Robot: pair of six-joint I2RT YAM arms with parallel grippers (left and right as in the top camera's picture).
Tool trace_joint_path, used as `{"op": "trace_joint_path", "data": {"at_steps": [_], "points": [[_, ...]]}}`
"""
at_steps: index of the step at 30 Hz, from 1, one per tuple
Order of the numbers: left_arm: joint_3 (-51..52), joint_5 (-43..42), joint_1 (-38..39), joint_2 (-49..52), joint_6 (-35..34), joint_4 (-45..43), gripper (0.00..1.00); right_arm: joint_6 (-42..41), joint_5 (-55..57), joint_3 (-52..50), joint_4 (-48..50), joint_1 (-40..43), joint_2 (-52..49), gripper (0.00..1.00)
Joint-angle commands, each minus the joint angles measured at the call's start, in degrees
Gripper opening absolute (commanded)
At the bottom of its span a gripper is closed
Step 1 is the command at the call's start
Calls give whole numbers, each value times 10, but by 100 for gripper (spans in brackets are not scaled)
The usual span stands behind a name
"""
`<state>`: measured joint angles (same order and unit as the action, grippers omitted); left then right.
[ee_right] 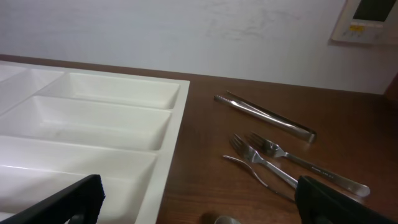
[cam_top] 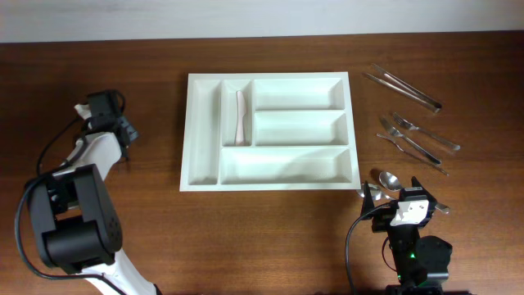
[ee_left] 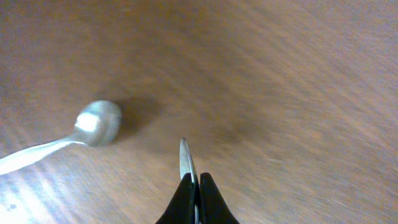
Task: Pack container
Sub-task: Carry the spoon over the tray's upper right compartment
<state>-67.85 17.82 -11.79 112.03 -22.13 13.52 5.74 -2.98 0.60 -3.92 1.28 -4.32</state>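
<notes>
One pale utensil (cam_top: 240, 115) lies in the container (cam_top: 205, 131), mid-frame in the overhead view, with tongs (cam_top: 403, 90), forks (cam_top: 413, 135) and a spoon (cam_top: 388, 179) loose on the bench (cam_top: 270, 238) to its right; the right tool (cam_top: 395, 198) hangs open over that spoon at lower right, the left tool (cam_top: 127, 133) at far left. In the left wrist view its tips are closed, with a thin silvery sliver (ee_left: 185, 158) showing between them that I cannot identify. In the right wrist view the fingers (ee_right: 68, 199) are spread wide and the container sits at left; best to straddle the spoon's neck squarely before closing.

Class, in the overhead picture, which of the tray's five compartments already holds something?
The narrow upright compartment next to the three long ones: a pale pink utensil lies in it. The other four in the cutlery tray are empty.
</notes>
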Motion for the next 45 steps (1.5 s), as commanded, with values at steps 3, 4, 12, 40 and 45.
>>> {"op": "trace_joint_path", "data": {"at_steps": [3, 4, 12, 40, 45], "points": [[-47, -20, 52, -71, 22, 10, 2, -7, 5, -3, -4, -5, 0, 99], [-55, -25, 62, -82, 23, 13, 2, -7, 5, -3, -4, -5, 0, 99], [-108, -163, 162, -115, 25, 16, 2, -7, 5, -3, -4, -5, 0, 99], [-108, -337, 413, 27, 587, -308, 2, -7, 5, -3, -4, -5, 0, 99], [-117, -337, 413, 59, 587, -375, 2, -7, 5, -3, -4, -5, 0, 99]]}}
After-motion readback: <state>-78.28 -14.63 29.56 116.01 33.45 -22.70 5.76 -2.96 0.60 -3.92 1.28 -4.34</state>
